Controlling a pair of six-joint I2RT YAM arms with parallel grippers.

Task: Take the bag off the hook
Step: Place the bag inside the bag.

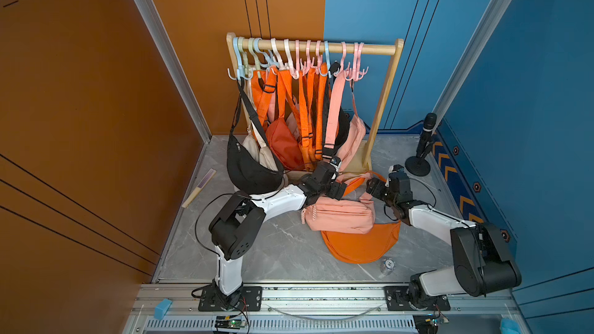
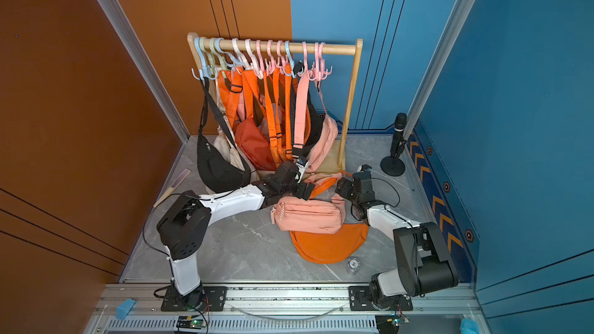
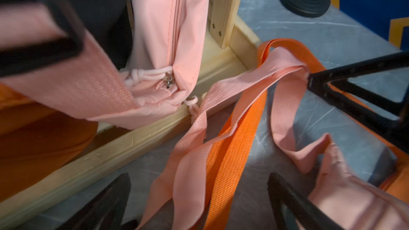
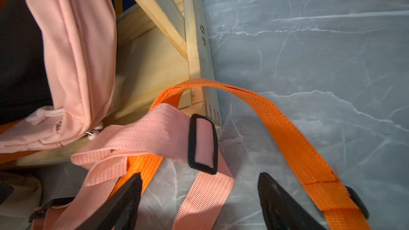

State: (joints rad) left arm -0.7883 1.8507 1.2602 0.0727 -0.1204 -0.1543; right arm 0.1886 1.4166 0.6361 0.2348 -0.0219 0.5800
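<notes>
A pink bag (image 1: 340,215) lies flat on the table in both top views, resting on an orange bag (image 1: 363,245). Their pink strap (image 3: 194,151) and orange strap (image 3: 234,142) trail loose across the tabletop toward the wooden rack (image 1: 321,47). Pastel hooks (image 1: 355,72) hang on its rail, the rightmost ones holding a pink bag. My left gripper (image 1: 338,188) hovers open over the straps, its fingers (image 3: 110,202) wide apart with nothing gripped. My right gripper (image 1: 374,186) faces it, open above the pink strap (image 4: 199,195) and its black buckle (image 4: 202,143).
Several orange, pink, beige and black bags still hang on the rack, a black one (image 1: 250,168) at its left end. A microphone stand (image 1: 421,155) is at the back right, a folded fan (image 1: 199,187) at the left, a small bottle (image 1: 389,265) near the front.
</notes>
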